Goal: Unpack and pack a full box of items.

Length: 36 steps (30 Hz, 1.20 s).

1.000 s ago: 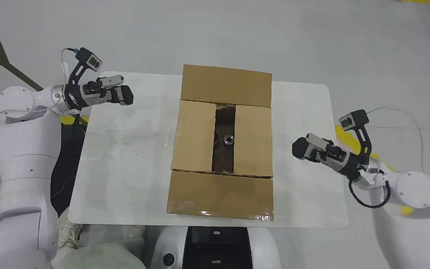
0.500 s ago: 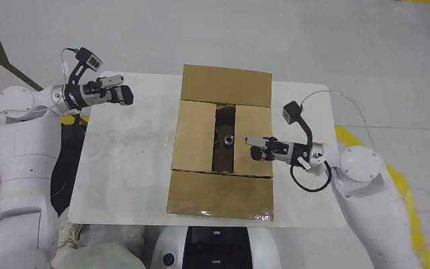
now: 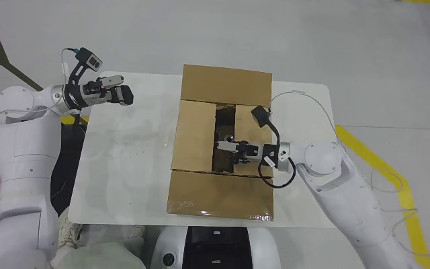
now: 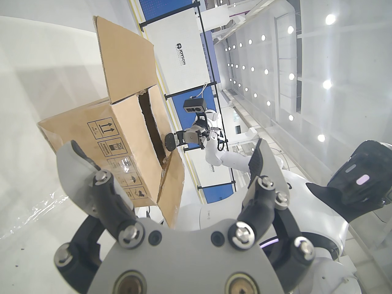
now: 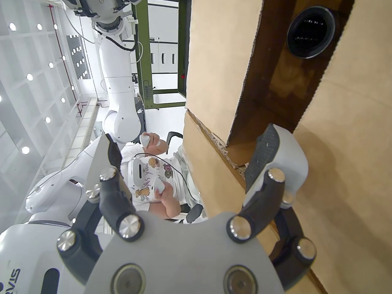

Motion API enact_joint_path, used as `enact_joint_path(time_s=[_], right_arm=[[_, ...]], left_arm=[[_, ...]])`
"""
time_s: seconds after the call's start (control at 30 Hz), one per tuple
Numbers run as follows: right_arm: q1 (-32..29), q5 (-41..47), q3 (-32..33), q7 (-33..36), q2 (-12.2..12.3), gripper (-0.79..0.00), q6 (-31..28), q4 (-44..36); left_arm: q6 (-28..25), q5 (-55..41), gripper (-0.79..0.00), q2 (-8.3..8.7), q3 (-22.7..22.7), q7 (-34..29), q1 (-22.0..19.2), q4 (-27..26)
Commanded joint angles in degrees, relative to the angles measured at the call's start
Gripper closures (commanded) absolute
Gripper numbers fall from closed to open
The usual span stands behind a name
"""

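Table [image 3: 134,168] carries the box [image 3: 222,195], inner flaps [image 3: 195,134] half shut, unpacking apparently barely begun. Right jaws hang spread, empty, over the gap; left jaws, spread, hover well apart. Inside lies a dark round item [image 5: 310,32], perhaps a can.

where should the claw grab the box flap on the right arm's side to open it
Grip the flap by its free long edge beside the middle gap, from above: one finger in the gap under the edge, one on top. It lies flat, hinged at the outer wall, so only that edge offers both faces. The open right claw hangs there.
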Motion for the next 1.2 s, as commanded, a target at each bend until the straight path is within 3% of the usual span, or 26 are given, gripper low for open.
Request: enact_joint_path(time_s=[0.0,0.33,0.43,0.63,0.93,1.17], right_arm=[[0.0,0.0,0.0,0.0,0.0,-0.785,0.0,0.0],[-0.3,-0.6,-1.2,-1.4,-0.2,-0.785,-0.2,0.2],[0.9,-0.9,-3.2,-2.4,-0.7,-0.785,-0.1,1.5],[2.9,-0.1,-5.9,-3.1,-1.5,-0.785,-0.9,4.6],[4.3,3.6,-8.5,-3.2,-2.6,-0.785,-2.9,8.2],[5.7,5.8,-10.4,-3.1,-3.5,-0.785,-4.2,10.9]], left_arm=[[0.0,0.0,-0.785,0.0,0.0,0.0,0.0,0.0],[0.0,0.0,-0.785,0.0,0.0,0.0,0.0,0.0],[1.5,2.1,-0.785,0.13,0.5,2.8,0.2,-3.1],[4.4,4.9,-0.785,0.09,3.0,5.0,-2.6,-4.7],[6.4,1.9,-0.785,-1.02,8.3,3.0,-8.8,2.0],[5.7,1.2,-0.785,-1.19,9.1,2.1,-9.8,3.7]])
